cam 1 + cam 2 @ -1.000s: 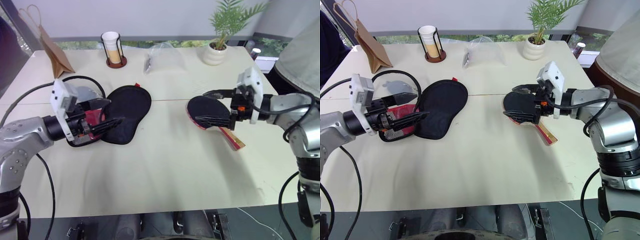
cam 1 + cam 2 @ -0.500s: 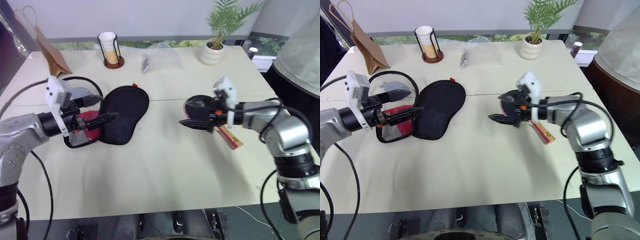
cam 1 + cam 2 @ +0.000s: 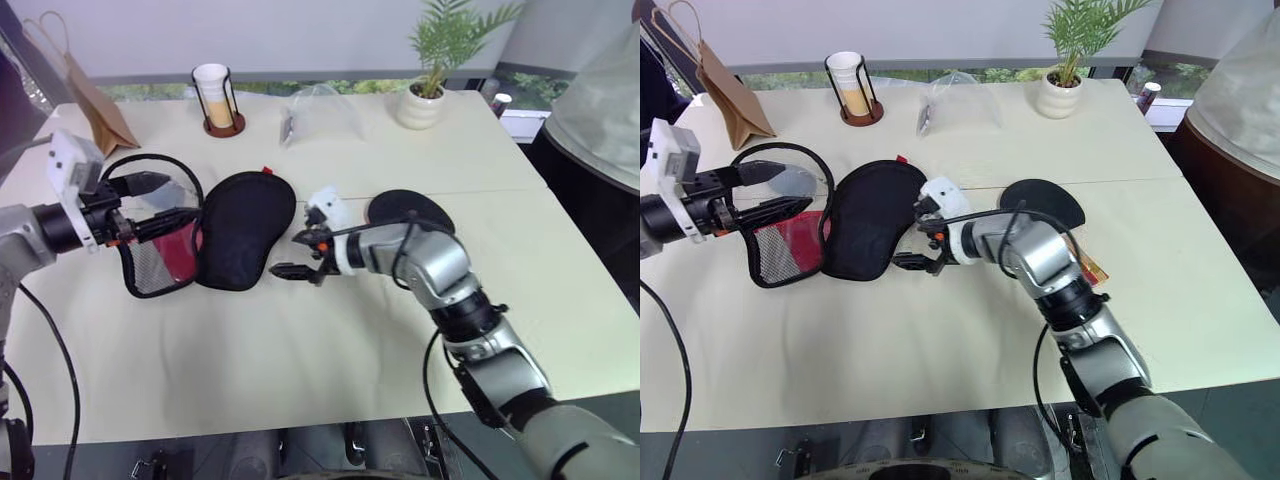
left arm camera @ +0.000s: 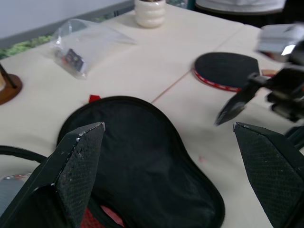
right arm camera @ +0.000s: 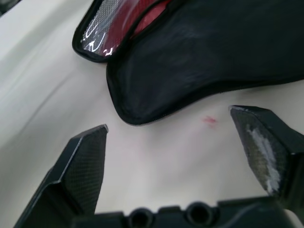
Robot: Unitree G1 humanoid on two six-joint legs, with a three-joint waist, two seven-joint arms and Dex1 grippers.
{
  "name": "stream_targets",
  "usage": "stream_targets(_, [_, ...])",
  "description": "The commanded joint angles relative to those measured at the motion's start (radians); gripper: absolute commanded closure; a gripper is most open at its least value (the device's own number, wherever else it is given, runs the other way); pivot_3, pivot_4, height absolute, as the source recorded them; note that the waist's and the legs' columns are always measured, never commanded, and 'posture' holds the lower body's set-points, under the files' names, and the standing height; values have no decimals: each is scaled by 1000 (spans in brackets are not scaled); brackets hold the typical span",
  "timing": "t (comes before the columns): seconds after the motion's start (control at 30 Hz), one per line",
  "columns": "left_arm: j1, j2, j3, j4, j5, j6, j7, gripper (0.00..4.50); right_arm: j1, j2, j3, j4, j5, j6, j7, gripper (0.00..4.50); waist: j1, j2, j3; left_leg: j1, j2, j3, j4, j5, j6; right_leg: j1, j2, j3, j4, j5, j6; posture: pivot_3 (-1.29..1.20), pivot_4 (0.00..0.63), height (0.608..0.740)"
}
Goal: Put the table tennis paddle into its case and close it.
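The table tennis paddle lay flat on the table, black face up, over on the robot's right side and free of both grippers, with nothing gripping it. A second earlier the right gripper had been hovering right over that paddle; by this moment it had swung across toward the robot's left, leaving the paddle behind, and sat low by the narrow end of the case, its two black fingers spread wide and holding nothing. The wrist view of that arm showed the case's rounded black tip lying just beyond the gap between those fingers, not touching them. The case itself lay unzipped and splayed open, the plain black half toward the middle of the table, the half with the red panel and black mesh toward the left, and nothing inside it. The left gripper had drifted out toward the left edge since the earlier frame and hovered over the mesh half, fingers wide apart too, empty. The thin black rim of the mesh half curved around its clear part. Farther back stood a paper cup in a wire holder, holding something yellow low down, a clear plastic bag with small dark items in it, a brown paper bag and a potted plant.
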Motion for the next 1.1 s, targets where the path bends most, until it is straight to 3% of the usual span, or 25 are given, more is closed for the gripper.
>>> stream_targets(0.03, [3, 18, 49, -23, -4, -10, -12, 0, -48, 66, 0, 92, -34, -24, -37, 68, -1, 0, 0, 0, 0, 0, 0, 0, 0, 0, 0, 0, 0, 0, 0, 0, 150, 740])
stream_targets(0.43, [66, 18, 105, -105, -21, 15, 9, 0, -105, 267, 10, 433, -158, -186, -91, 68, -14, -1, 0, 1, 1, 0, -1, 0, 0, 0, 0, 0, 1, 0, 0, 0, 150, 740])
stream_targets(0.67, [163, 94, 162, -139, -24, 34, -86, 0, -155, 350, 21, 602, -235, -310, -99, 68, -44, -1, -1, 2, 1, 0, -2, 0, -1, -1, 1, 0, 2, 0, 0, 0, 150, 740])
stream_targets(0.77, [238, 151, 207, -134, -4, 27, -173, 0, -158, 364, 42, 659, -283, -366, -101, 897, -53, -1, -1, 2, 1, 0, -5, 1, -2, -2, 1, 0, 2, 0, 0, 0, 150, 740])
stream_targets(1.0, [334, 228, 255, -71, 74, -53, -311, 0, -151, 361, 23, 695, -331, -409, -83, 4449, -53, -2, -1, 3, 1, 0, -14, 4, -7, -6, 0, 0, 1, -1, -3, 0, 150, 740])
stream_targets(1.1, [299, 237, 228, -43, 87, -75, -315, 0, -143, 332, 5, 667, -332, -391, -71, 4487, -51, -2, -1, 3, 1, 0, -15, 4, -7, -6, 1, 0, 2, -1, -3, 0, 150, 740])
